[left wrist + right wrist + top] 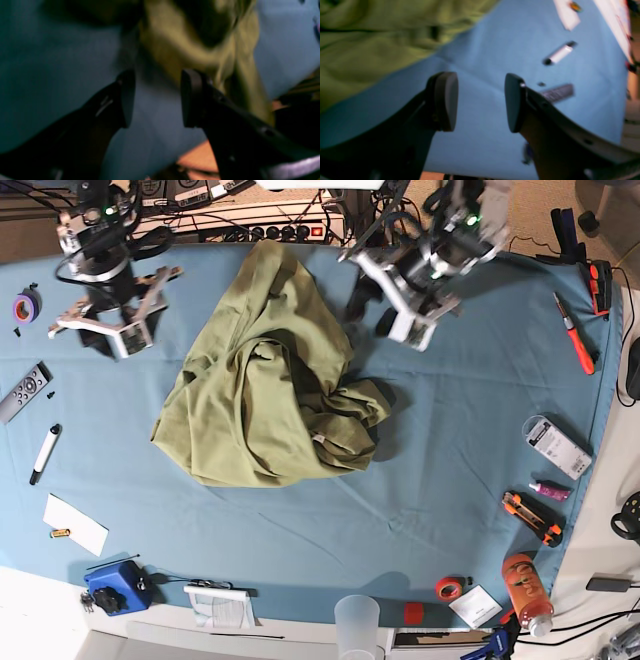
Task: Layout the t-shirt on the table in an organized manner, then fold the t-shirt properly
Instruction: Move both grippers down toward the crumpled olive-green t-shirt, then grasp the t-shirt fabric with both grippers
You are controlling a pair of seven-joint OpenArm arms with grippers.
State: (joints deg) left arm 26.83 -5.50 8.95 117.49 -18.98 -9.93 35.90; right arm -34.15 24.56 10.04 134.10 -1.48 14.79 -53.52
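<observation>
The olive-green t-shirt point(265, 390) lies crumpled in a heap in the middle of the teal-blue table point(470, 440), with a small white tag near its right edge. My left gripper point(372, 308) hovers by the shirt's upper right corner. In its wrist view the left gripper point(158, 98) stands open over bare table, with the t-shirt point(190, 37) just beyond its fingertips. My right gripper point(112, 330) hangs over the table's far left, apart from the shirt. Its wrist view shows the right gripper point(481, 101) open and empty, the t-shirt point(370, 37) off to the left.
A remote point(24, 391), a marker point(44, 452) and a white paper point(76, 524) lie left of the shirt. Purple tape point(25, 307) sits at the far left. A cup point(357, 620), an orange bottle point(527, 585), a utility knife point(532, 517) and a red screwdriver point(574, 332) line the front and right edges.
</observation>
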